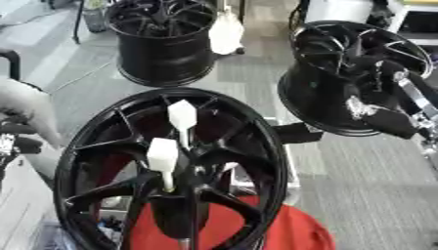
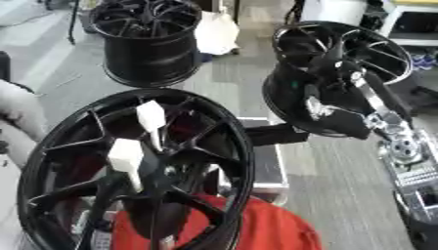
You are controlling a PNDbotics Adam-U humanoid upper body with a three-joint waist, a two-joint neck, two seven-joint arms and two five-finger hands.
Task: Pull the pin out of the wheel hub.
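Your right hand (image 1: 381, 117) is in the air in front of the black wheel at upper right. Nearest you, a larger black wheel (image 1: 94, 141) carries two white pins (image 1: 181, 117) above red cloth (image 1: 295, 229).

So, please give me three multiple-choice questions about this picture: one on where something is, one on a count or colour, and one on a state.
1. Where is the red cloth?
A. under the nearest wheel's lower edge
B. on the far left wheel
C. in the right hand

2. How many white pins stand in the nearest wheel hub?
A. none
B. two
C. five

3. What does the right hand do?
A. rests flat on the floor
B. holds a white pin
C. moves in front of the right wheel

Answers: 1 A, the red shows below that rim. 2 B, an upper pin and a lower pin show. 3 C, the black hand is in the air, clear of that wheel's rim.
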